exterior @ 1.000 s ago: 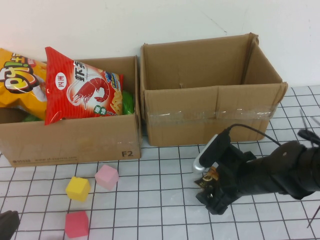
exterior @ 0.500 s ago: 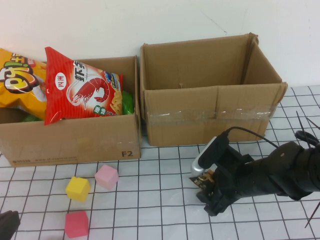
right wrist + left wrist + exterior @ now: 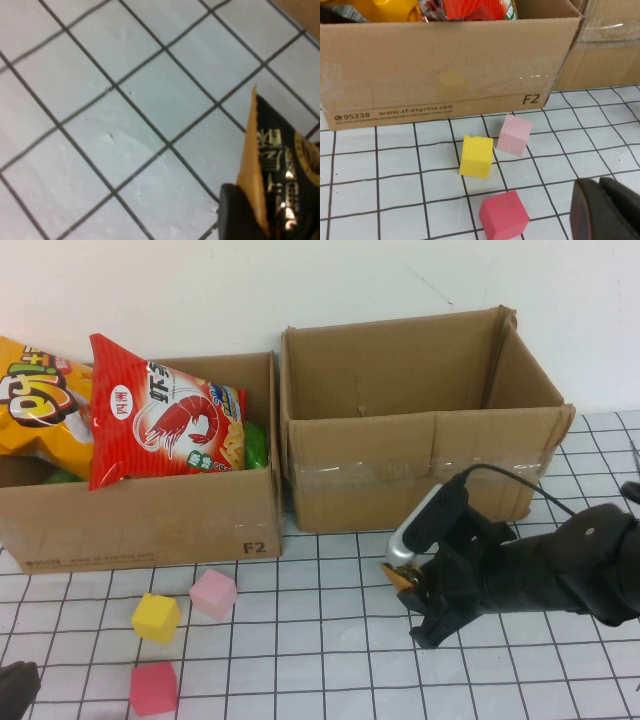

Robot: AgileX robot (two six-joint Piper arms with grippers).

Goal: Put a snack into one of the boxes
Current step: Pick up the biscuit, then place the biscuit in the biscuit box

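Note:
A black snack packet with an orange edge and gold print (image 3: 280, 170) is pinched in my right gripper (image 3: 415, 605), low over the gridded table in front of the right box. One dark finger (image 3: 240, 210) presses against its side. In the high view only an orange corner of the snack (image 3: 399, 577) shows. The right cardboard box (image 3: 420, 470) stands open, and nothing shows inside it. The left box (image 3: 140, 520) holds a red shrimp-chip bag (image 3: 165, 420) and a yellow bag (image 3: 35, 400). My left gripper (image 3: 605, 210) is shut and empty at the table's near left corner.
Three foam cubes lie before the left box: yellow (image 3: 156, 617), pink (image 3: 213, 593) and red (image 3: 153, 687). The two boxes stand side by side against the white back wall. A black cable (image 3: 500, 475) arcs over my right arm.
My right gripper has narrowed its fingers onto the snack packet and shifted a little up and to the right. The left arm, the cubes and the boxes have stayed put.

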